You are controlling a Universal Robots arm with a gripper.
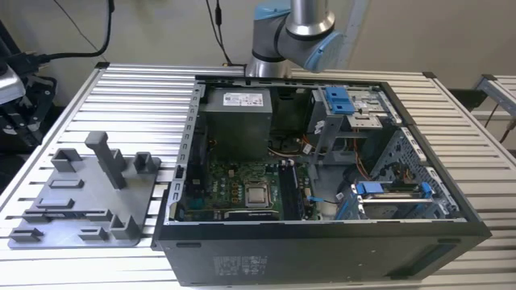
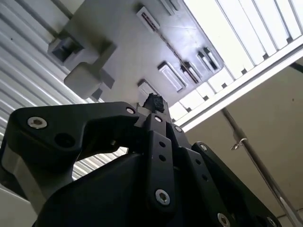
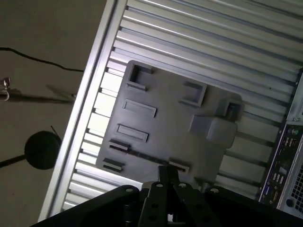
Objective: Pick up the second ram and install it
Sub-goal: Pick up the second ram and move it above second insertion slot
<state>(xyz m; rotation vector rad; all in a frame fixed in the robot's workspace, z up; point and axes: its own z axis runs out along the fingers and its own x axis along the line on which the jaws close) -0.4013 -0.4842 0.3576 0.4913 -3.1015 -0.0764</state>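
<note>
Because the thin dark ram stick point(image 3: 144, 155) stands edge-up in the grey plastic tray point(image 3: 175, 118) near the edge of the metal counter point(image 3: 189, 38), the black end effector point(image 3: 168, 174) hovers over it, closed and seemingly empty.

On ribbed metal table point(image 1: 137, 90): a grey tray point(image 1: 81, 205) with upright posts, and just beside it an open PC case point(image 1: 322, 254).

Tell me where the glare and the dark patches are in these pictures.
Second wrist view: the table slats wash out to white, and the tool is a dark mass up close. First wrist view: slats beside the grey tray glare brightly. Exterior view: even light, the PC case shaded inside.
</note>
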